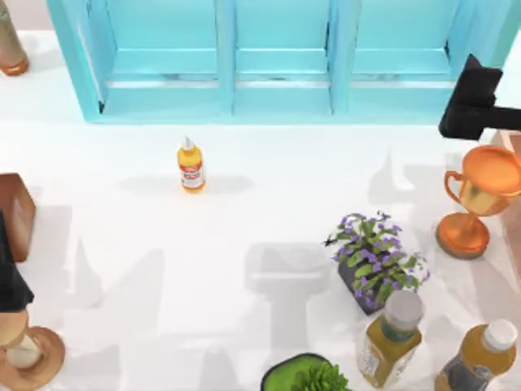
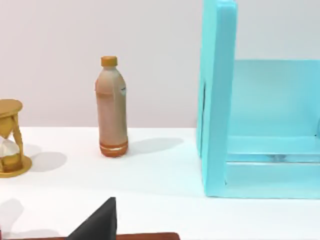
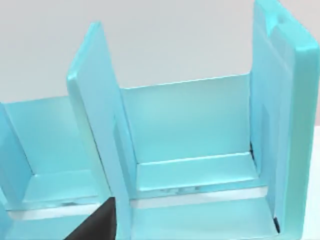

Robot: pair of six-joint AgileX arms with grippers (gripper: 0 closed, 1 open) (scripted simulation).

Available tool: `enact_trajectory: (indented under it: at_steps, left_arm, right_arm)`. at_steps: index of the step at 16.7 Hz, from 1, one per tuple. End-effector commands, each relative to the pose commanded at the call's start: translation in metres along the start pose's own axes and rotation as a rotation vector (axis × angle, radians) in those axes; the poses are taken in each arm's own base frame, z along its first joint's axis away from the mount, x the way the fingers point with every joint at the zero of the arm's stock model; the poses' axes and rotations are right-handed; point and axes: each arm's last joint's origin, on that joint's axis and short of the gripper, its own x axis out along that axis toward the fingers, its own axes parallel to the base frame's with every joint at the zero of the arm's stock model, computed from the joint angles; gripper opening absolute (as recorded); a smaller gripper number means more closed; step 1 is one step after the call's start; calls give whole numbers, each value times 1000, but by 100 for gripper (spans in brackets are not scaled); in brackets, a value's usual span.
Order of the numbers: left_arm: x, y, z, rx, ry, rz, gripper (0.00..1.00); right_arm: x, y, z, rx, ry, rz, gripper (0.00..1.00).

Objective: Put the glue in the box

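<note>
The glue (image 1: 191, 165), a small yellow-orange bottle with a white nozzle and a red-and-white label, stands on the white table just in front of the box's left compartment. The box (image 1: 277, 102), large and turquoise with three compartments, spans the back of the table; its left wall (image 2: 217, 100) and its right-hand compartment (image 3: 195, 170) show in the wrist views. My left gripper (image 1: 10, 281) is at the table's left edge, well away from the glue. My right gripper (image 1: 476, 102) hovers at the right edge, by the box's right end. Neither holds anything.
A reddish-brown box (image 1: 15, 213), an hourglass (image 1: 24, 350) and a brown drink bottle (image 1: 10, 45) line the left side. A gold trophy (image 1: 480, 195), a purple-flowered plant (image 1: 374, 261), two amber bottles (image 1: 391, 338) and a green plant (image 1: 305, 376) crowd the front right.
</note>
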Motion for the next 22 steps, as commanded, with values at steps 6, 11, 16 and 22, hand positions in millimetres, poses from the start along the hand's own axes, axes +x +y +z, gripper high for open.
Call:
enact_trajectory:
  at_steps: [6,11,16,22]
  left_arm:
    - [0,0,0,0,0,0,100]
    - [0,0,0,0,0,0,100]
    - [0,0,0,0,0,0,100]
    - [0,0,0,0,0,0,100]
  right_arm:
    - [68,148,-59,-40,46,-15,100]
    - [78,241,-172,-112,46,-29,100]
    - [65,279,-248,-150,24,-32,100]
    - [63,282,-257,-155,21,-33,100]
